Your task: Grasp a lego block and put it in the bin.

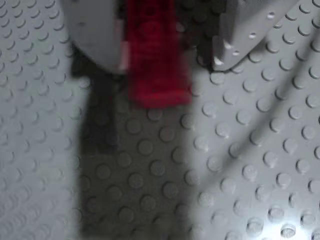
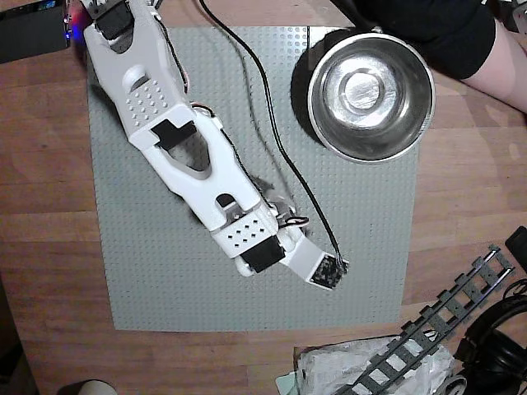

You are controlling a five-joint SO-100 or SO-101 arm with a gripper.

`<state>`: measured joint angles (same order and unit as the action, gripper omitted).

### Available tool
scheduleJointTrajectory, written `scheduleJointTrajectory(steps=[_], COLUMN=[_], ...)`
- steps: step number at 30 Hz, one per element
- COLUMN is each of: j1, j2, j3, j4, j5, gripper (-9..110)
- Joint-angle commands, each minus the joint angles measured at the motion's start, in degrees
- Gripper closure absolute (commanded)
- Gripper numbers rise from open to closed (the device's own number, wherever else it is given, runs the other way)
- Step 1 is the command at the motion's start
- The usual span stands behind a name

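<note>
In the wrist view the red lego block point(image 1: 159, 60) lies lengthwise between the two fingers of my gripper point(image 1: 167, 65), its end reaching past the fingertips. It rests against the left finger point(image 1: 95, 35). A dark gap separates it from the right finger point(image 1: 245, 35), so the jaws stand open around it. It looks blurred over the grey studded baseplate point(image 1: 240, 150). From overhead, the white arm point(image 2: 189, 156) and the wrist camera point(image 2: 326, 271) cover the block and the fingertips. The bin point(image 2: 325, 90), a shiny steel bowl, stands at the baseplate's far right corner, well away from the gripper.
The baseplate point(image 2: 148, 280) lies on a wooden table point(image 2: 49, 247). A black cable point(image 2: 272, 123) runs across the plate to the wrist. Grey track pieces point(image 2: 436, 329) and crumpled plastic point(image 2: 362, 366) lie at the lower right. A person's leg point(image 2: 502, 66) is at the upper right.
</note>
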<state>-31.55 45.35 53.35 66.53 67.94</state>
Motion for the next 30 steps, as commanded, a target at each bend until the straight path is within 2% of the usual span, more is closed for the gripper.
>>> scheduleJointTrajectory(steps=[1,11,20,22,30], j1=[0.9,-0.2,-2.9,-4.4,-11.9], j2=[-1.2,-4.6,-4.4,-3.2,13.4], j3=[-5.0,-17.7,-35.7,-35.8,-19.5], j4=[1.8,16.3,32.6,34.5,34.7], j5=[-0.4,-2.3,-14.3,-17.3,-23.0], gripper=[100,102,102,102,102])
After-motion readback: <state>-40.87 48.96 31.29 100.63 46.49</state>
